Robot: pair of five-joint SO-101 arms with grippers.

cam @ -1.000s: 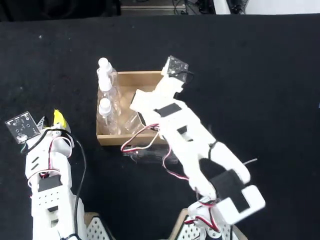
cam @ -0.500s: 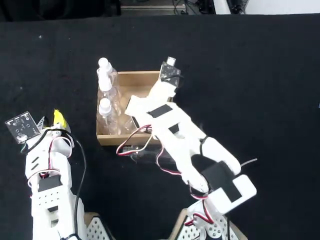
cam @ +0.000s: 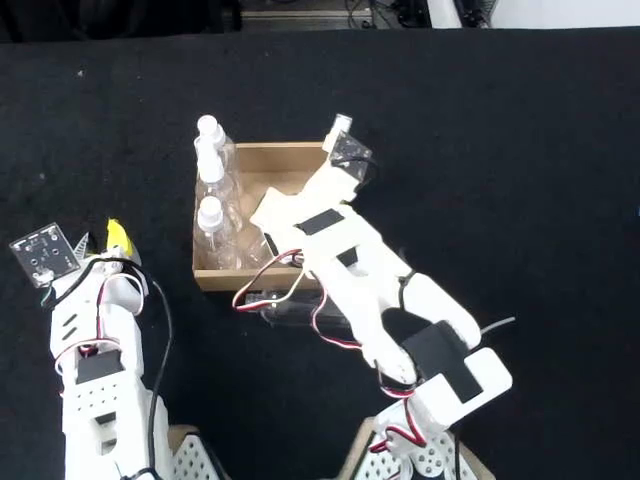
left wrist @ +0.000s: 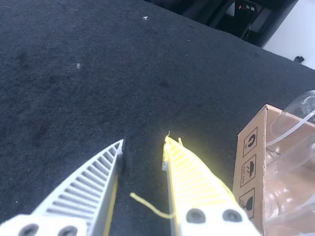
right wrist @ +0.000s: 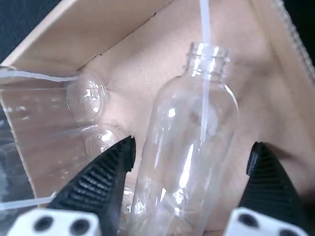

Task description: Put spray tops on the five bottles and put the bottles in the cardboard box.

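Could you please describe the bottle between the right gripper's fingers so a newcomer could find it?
Start at the cardboard box on the black table. Inside lies a clear bottle, between the open right gripper's fingers. Unlike the upright bottles along the box's wall, its threaded neck carries no white top.

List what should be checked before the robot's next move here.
1. Right claw open around bottle: ok.
2. Bottle inside box: ok.
3. Bottle capped: not ok, neck bare.
4. Left claw empty, off to the side of the box: ok.
5. All five bottles boxed: cannot tell; three topped bottles stand along one wall.
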